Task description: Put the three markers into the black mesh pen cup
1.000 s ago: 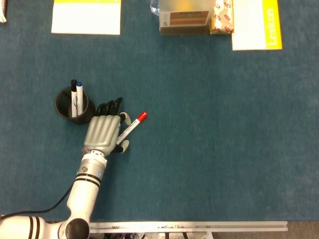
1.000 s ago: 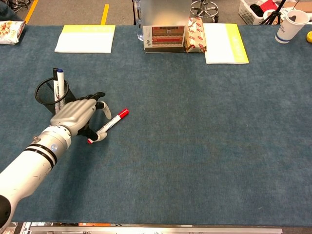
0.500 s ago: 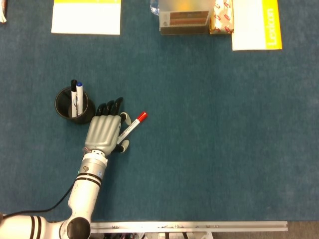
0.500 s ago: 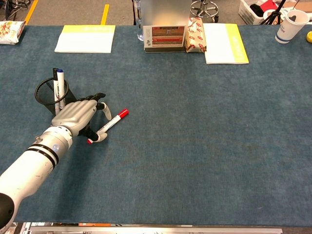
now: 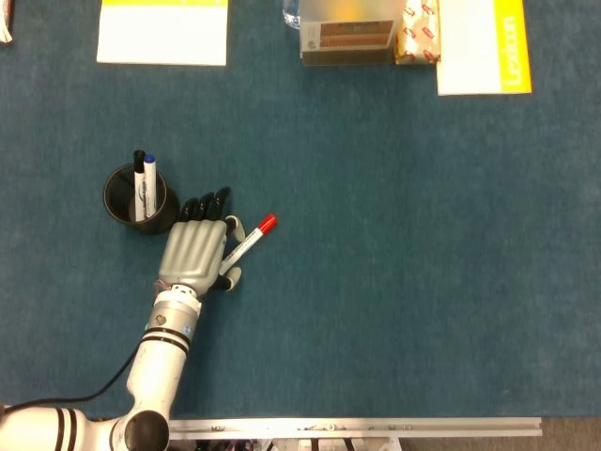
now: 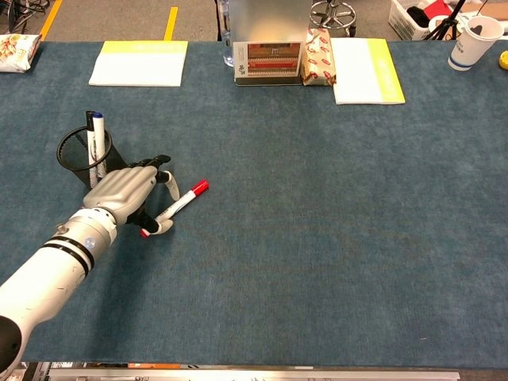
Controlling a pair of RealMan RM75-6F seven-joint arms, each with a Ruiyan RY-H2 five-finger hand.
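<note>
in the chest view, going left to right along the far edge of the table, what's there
snack bag → yellow-edged notepad → clear box → red-and-white packet → yellow book → paper cup

left hand [image 5: 194, 254] [image 6: 121, 193] palm-down, fingers [image 5: 208, 203] curled; right hand out of view.

Red-capped marker [image 6: 176, 206] in left hand [image 6: 125, 193]

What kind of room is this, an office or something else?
Probably an office-like lab: a blue-covered table with a mesh pen cup, notepads, and yellow floor tape behind.
</note>
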